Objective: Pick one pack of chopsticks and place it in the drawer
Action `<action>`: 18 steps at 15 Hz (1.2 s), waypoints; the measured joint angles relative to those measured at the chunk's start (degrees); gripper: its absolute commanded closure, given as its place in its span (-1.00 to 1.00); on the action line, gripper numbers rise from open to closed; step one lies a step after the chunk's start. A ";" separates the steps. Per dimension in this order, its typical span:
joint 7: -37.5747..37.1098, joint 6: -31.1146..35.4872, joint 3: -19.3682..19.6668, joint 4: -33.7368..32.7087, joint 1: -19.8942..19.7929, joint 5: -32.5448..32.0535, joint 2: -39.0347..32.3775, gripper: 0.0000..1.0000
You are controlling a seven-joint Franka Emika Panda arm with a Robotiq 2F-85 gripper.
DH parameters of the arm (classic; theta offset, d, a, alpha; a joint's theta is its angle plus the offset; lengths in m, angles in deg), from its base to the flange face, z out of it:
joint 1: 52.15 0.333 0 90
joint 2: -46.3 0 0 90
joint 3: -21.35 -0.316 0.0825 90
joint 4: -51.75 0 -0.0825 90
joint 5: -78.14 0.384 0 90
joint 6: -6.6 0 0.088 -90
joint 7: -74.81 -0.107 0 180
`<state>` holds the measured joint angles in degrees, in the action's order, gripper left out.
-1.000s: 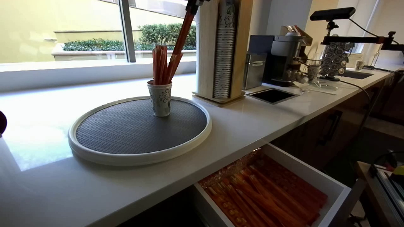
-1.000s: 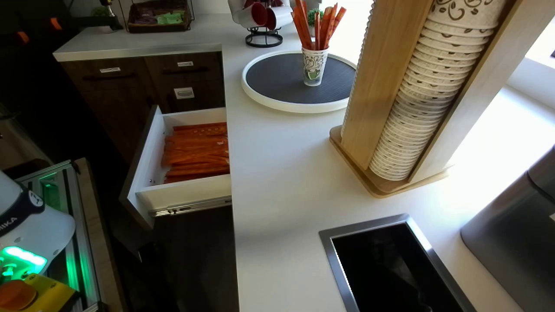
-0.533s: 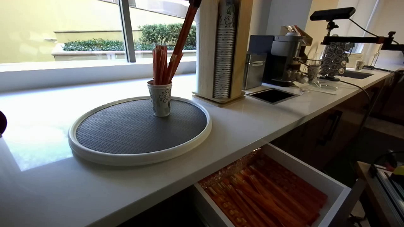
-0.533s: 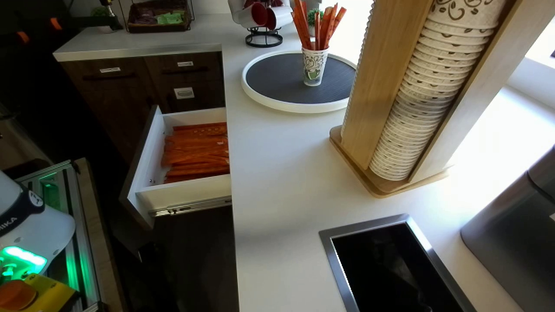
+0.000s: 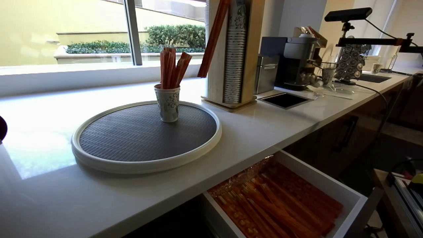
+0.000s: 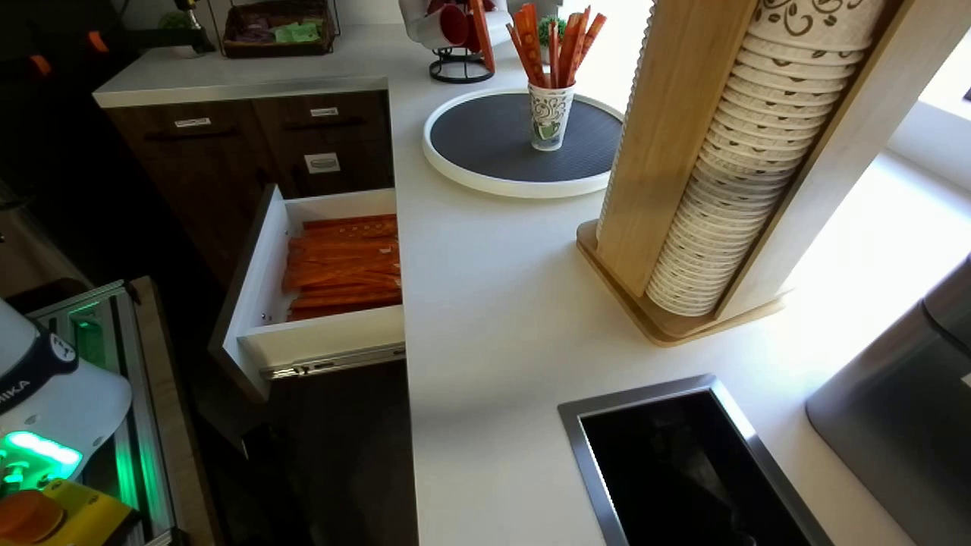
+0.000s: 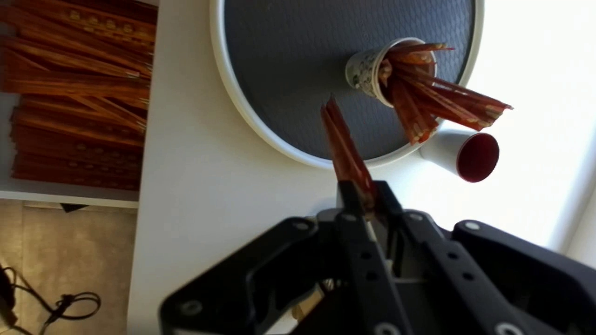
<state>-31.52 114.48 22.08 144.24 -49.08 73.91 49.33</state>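
Observation:
My gripper [image 7: 361, 195] is shut on the upper end of a reddish-orange pack of chopsticks [image 7: 343, 144]. The pack hangs tilted in the air, its lower end free of the cup. It shows in both exterior views [image 5: 214, 39] [image 6: 481, 34]; the gripper itself is out of view there. The white cup [image 5: 168, 105] with several more packs [image 5: 168, 67] stands upright on the round grey tray [image 5: 132, 138]. The drawer [image 6: 326, 330] is pulled open below the counter and holds many packs lying flat [image 6: 345, 262]. It shows at the left in the wrist view [image 7: 70, 197].
A tall wooden cup dispenser [image 5: 218, 72] stands beside the tray, near the held pack in an exterior view. A mug rack [image 6: 463, 64] stands behind the tray. The counter edge [image 6: 402, 265] lies between tray and drawer. A dark inset opening [image 6: 690, 455] is further along.
The held pack has come out of the cup and moved toward the wooden dispenser in an exterior view. It now shows at the top of both exterior views. Cup, tray and drawer have stayed put.

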 measured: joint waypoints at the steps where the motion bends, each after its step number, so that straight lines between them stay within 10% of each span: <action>1: -0.48 -1.69 0.01 0.09 -0.31 0.40 0.67 0.94; 12: 3.60 -10.61 2.67 14.13 -4.64 25.01 2.88 0.94; 18: 5.98 -13.09 2.87 25.17 -5.81 27.79 2.46 0.94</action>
<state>-25.54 101.38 24.95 169.41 -54.89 101.70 51.79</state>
